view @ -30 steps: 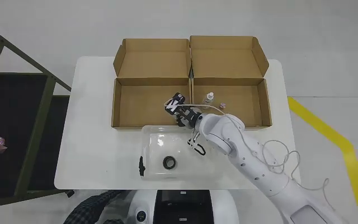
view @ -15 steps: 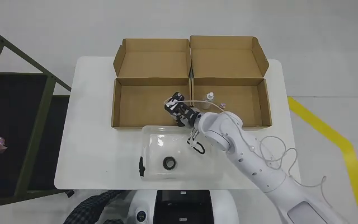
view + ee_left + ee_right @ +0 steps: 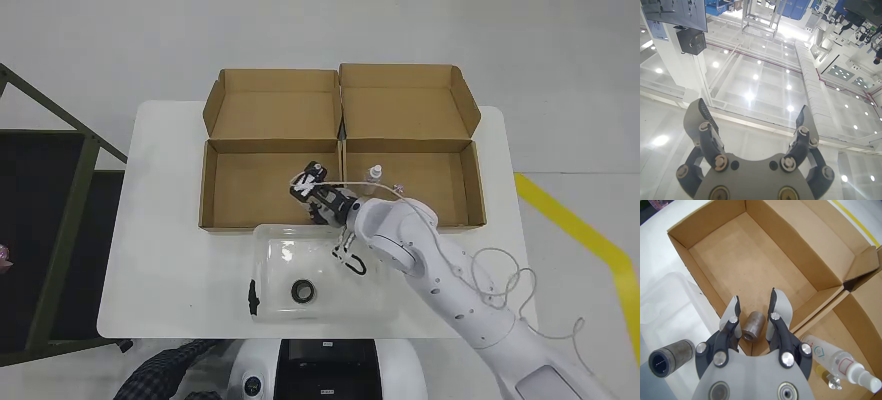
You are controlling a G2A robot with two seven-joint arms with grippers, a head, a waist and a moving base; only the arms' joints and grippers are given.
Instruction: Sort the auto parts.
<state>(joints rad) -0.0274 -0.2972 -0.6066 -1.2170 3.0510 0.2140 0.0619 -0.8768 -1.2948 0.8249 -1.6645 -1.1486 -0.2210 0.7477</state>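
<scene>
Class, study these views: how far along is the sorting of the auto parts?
Done: a sleeve lies in the left box, and a bottle in the right box. In hand: nothing; the right gripper is open, with a finger either side of the sleeve and not gripping it. Left: at least the bearing in the clear bin.

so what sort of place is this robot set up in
Probably a robotics test hall or workshop, not a home: a yellow floor stripe runs beside the white work table, two open brown cardboard boxes sit on it, and the left wrist view shows a high industrial ceiling with spotlights.
</scene>
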